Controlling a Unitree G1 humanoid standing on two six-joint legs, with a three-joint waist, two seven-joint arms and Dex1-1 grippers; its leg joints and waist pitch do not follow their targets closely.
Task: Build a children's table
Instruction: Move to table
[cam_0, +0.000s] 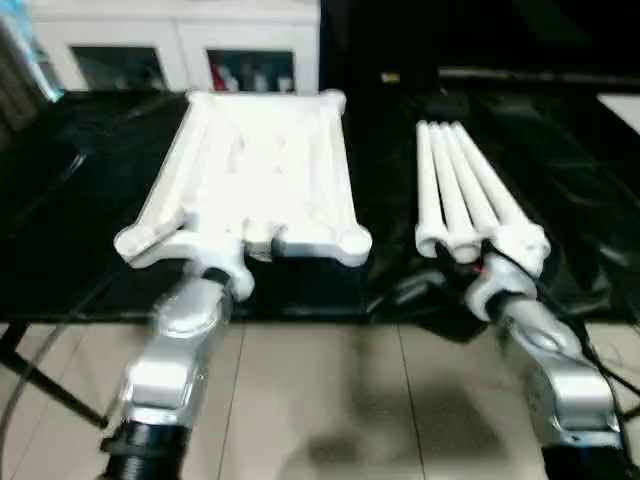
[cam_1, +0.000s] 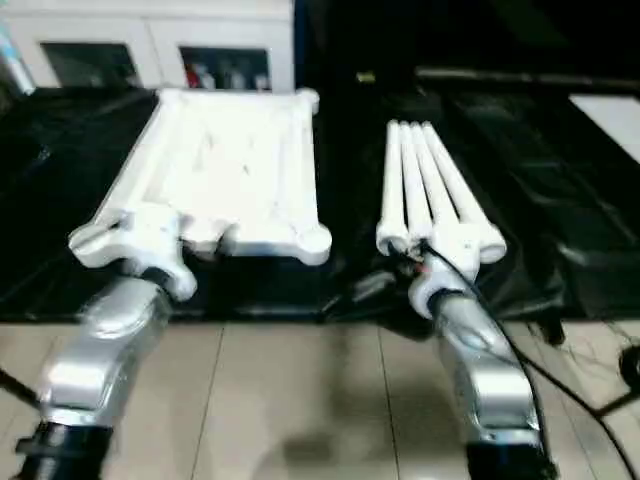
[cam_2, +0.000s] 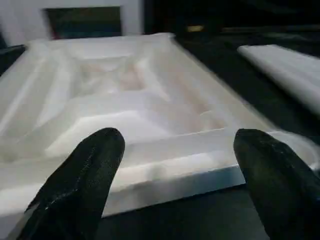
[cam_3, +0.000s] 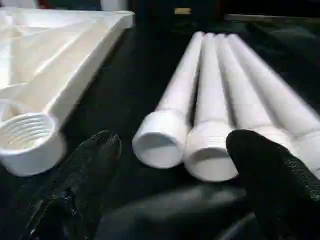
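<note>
- The top (cam_0: 262, 180) is showing as white plastic, smooth with a soft sheen, its ribbed underside facing up.
- A corner socket (cam_3: 27, 137) is showing fine moulded threads inside its round rim.
- The four legs (cam_0: 462, 190) are looking like white plastic tubes, smooth and slightly glossy, with open hollow ends.
- The counter (cam_0: 90, 160) is wearing a black cover, wrinkled and catching shiny highlights like plastic film.
- The fingers (cam_2: 80, 185) of both jaws are looking matt black, faintly grainy and rubbery.
- The forearms (cam_0: 175, 350) are gleaming as silver metal, smooth and polished.
- The floor (cam_0: 330, 400) is showing pale tiles, smooth and faintly reflective.
</note>
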